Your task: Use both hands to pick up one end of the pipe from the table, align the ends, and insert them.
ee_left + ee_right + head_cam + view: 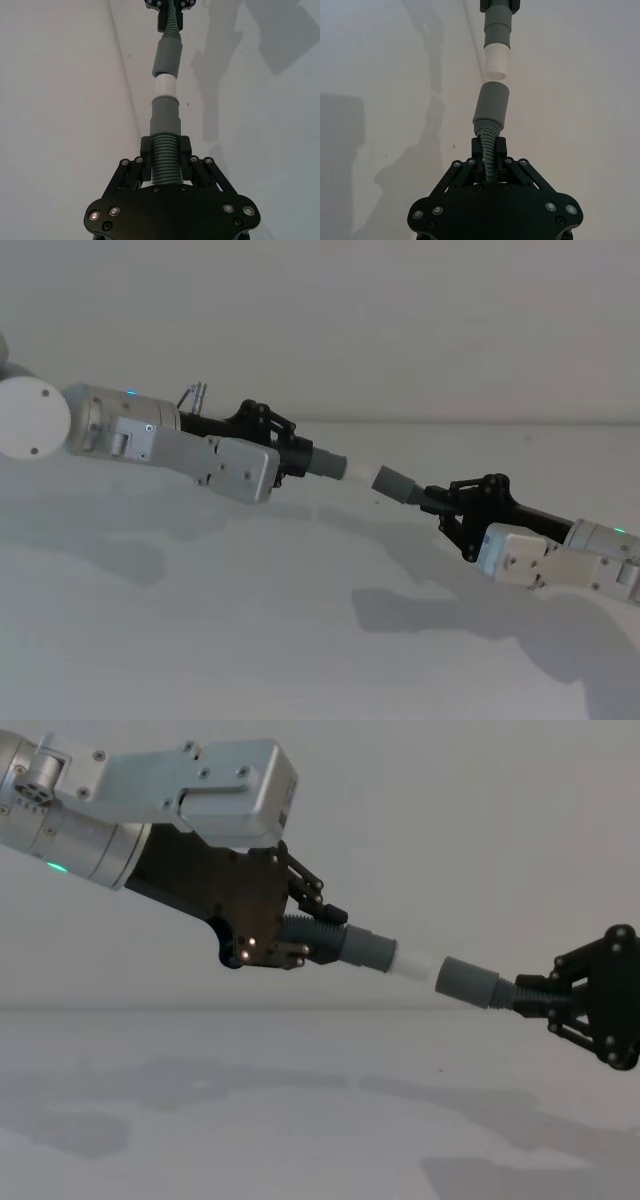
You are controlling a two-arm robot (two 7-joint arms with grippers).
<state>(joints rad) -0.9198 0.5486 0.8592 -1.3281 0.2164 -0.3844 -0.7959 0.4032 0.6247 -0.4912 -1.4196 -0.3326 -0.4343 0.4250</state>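
Note:
Both pipe pieces are held in the air above the white table (250, 640). My left gripper (296, 454) (312, 942) (165, 152) is shut on the ribbed hose of one piece. Its smooth grey collar (368, 950) and white tip (412, 963) (497, 62) point toward the other piece. On the right, my right gripper (440, 502) (548, 998) (489, 150) is shut on the thin corrugated hose just behind the wide grey cuff (393, 483) (465, 980) (491, 102). Tip and cuff mouth face each other nearly in line, with a small gap between them.
The arms' shadows (420, 610) fall on the bare table beneath them. A plain pale wall (400, 320) stands behind the table's far edge.

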